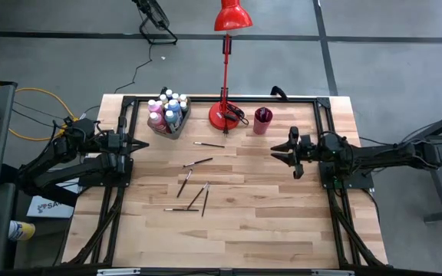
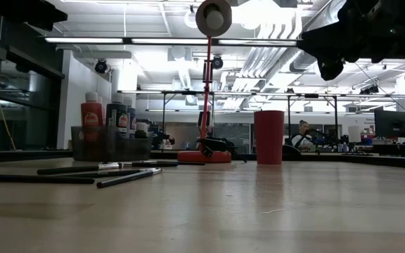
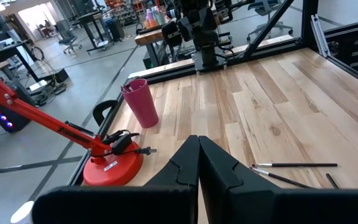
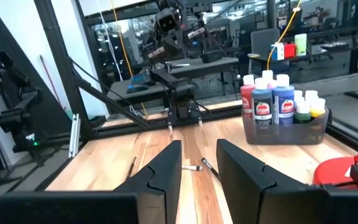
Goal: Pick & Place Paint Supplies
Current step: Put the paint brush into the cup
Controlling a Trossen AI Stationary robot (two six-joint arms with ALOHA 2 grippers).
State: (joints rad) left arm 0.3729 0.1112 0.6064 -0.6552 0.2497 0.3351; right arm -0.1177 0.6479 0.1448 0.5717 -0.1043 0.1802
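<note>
Several thin dark paintbrushes (image 1: 196, 162) lie flat and scattered on the wooden table's middle; they also show in the low view (image 2: 69, 169). White-capped paint bottles (image 1: 166, 108) stand upright in a translucent grey bin (image 4: 284, 129) at the far left. My left gripper (image 1: 143, 145) hovers shut at the table's left edge, its fingers (image 3: 198, 140) together and pointing across the table. My right gripper (image 1: 276, 153) hovers open above the right side, with nothing between its fingers (image 4: 199, 146), pointing level toward the brushes and the bin.
A red desk lamp stands with its base (image 1: 226, 116) at the far middle, and its pole rises over the table. A dark red cup (image 1: 262, 120) stands to the right of it. Black frame rails (image 1: 121, 184) run along both table sides. Bare wood lies toward the near edge.
</note>
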